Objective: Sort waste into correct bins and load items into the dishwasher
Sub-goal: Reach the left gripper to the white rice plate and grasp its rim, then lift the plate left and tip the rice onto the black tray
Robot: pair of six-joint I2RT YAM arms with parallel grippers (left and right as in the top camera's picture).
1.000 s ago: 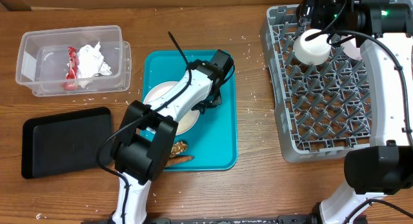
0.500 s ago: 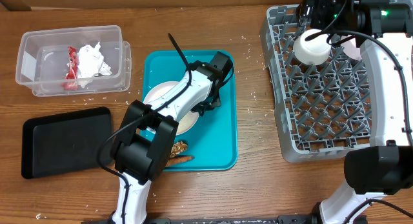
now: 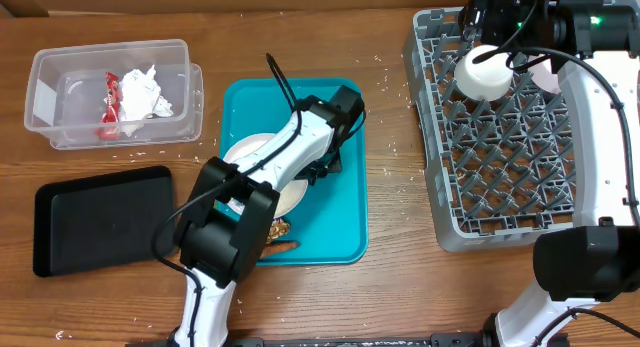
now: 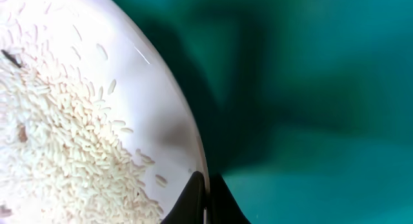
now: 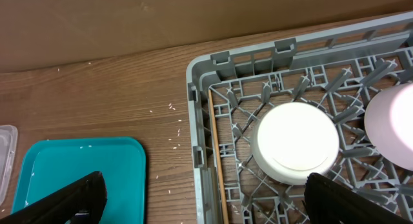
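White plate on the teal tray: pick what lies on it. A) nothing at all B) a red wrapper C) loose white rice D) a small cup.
C: the left wrist view shows loose white rice spread across the white plate, with the left gripper shut on its rim.

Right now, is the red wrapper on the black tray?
No, the red wrapper lies inside the clear tub, next to the crumpled napkin.

Readable text: none is showing in any view.
Clear tub (image 3: 45,102): no label is showing.
Grey rack (image 3: 428,157): no brand is showing.
White plate (image 4: 161,101): no print is showing.
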